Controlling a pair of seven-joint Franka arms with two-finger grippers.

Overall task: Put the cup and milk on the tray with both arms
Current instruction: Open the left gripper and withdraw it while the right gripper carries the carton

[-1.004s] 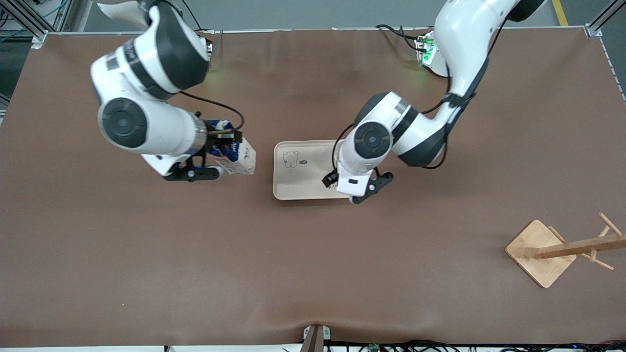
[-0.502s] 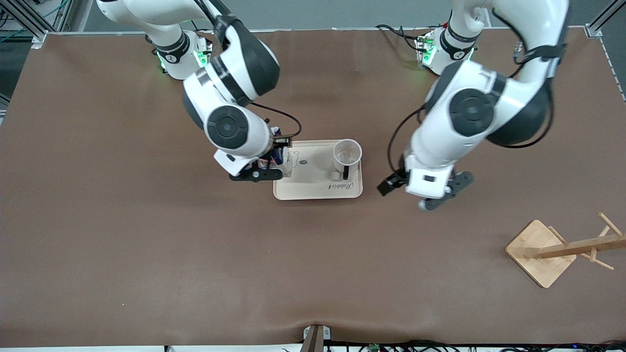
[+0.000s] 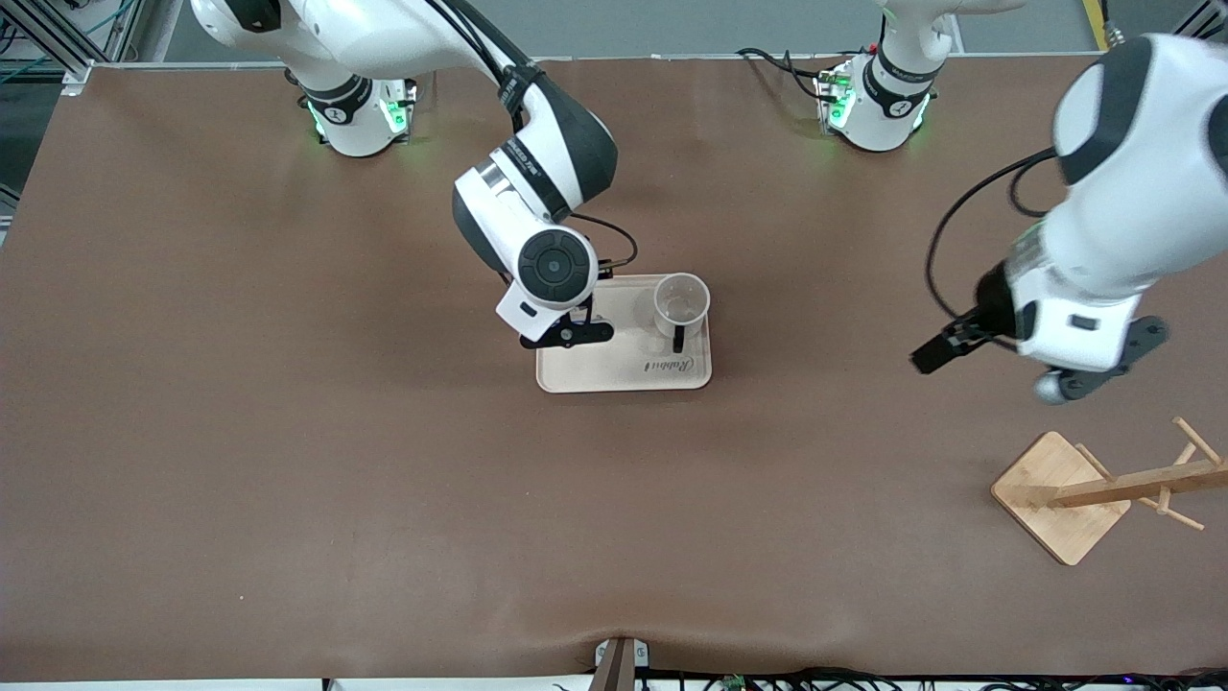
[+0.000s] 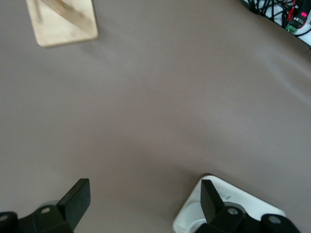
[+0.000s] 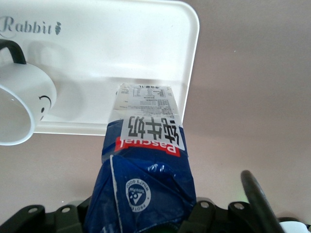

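The cream tray (image 3: 595, 369) lies mid-table. The white cup (image 3: 681, 307) stands on the tray's end toward the left arm, free of any gripper. It also shows in the right wrist view (image 5: 19, 107). My right gripper (image 3: 568, 334) is over the tray's other end, shut on the top of the blue and white milk (image 5: 146, 145). The carton's base hangs just inside the tray (image 5: 121, 39) rim; I cannot tell if it touches. The arm hides the milk in the front view. My left gripper (image 3: 1103, 372) is open and empty over bare table (image 4: 144, 194).
A wooden rack with a square base (image 3: 1060, 494) stands upright toward the left arm's end, nearer the front camera than the left gripper. It also shows in the left wrist view (image 4: 60, 22). Cables (image 4: 286, 14) run along the table's front edge.
My right arm carried the milk from the table beside the tray to over the tray. My left gripper let go of the cup on the tray and swung away toward its own end.
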